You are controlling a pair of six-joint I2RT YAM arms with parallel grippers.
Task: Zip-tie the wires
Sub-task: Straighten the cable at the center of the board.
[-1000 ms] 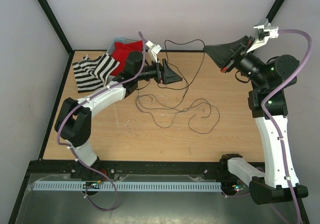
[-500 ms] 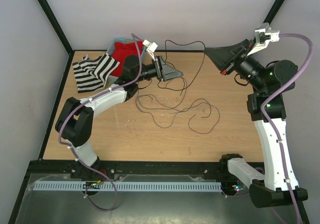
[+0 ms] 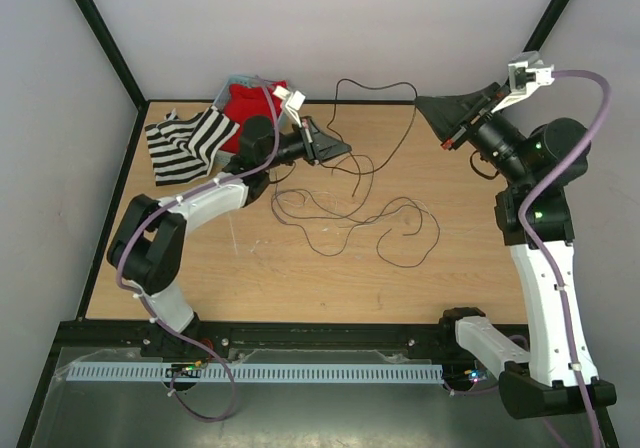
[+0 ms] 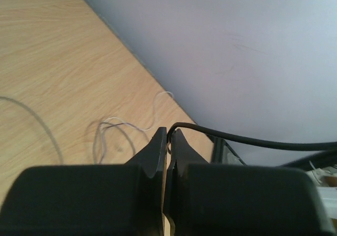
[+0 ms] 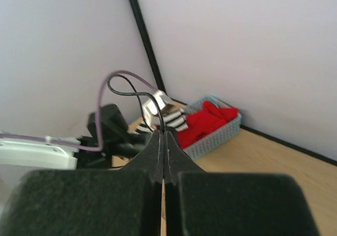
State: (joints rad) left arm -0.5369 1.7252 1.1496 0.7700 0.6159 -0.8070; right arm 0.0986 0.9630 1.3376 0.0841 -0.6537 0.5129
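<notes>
left tool (image 4: 167, 137): I clench one dark strand of the wires (image 4: 237, 138) at my tips, above the table (image 4: 52, 46).
right tool (image 5: 164, 137): clenched on a strand likewise.
why: I judge, to gather the loops.

The top camera looks down from above and behind the arm bases over the whole table (image 3: 300, 278). Each wrist camera sits close behind its fingertips. The one on the left gripper (image 4: 167, 135) faces the back wall (image 4: 237, 46), and the one on the right gripper (image 5: 163, 134) faces the basket (image 5: 213, 128). The wires (image 4: 253, 140) pinched at both tips show from above too.

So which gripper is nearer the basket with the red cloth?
Left. The left gripper hangs close beside the basket; the right gripper is across the table, near the far right corner.
</notes>
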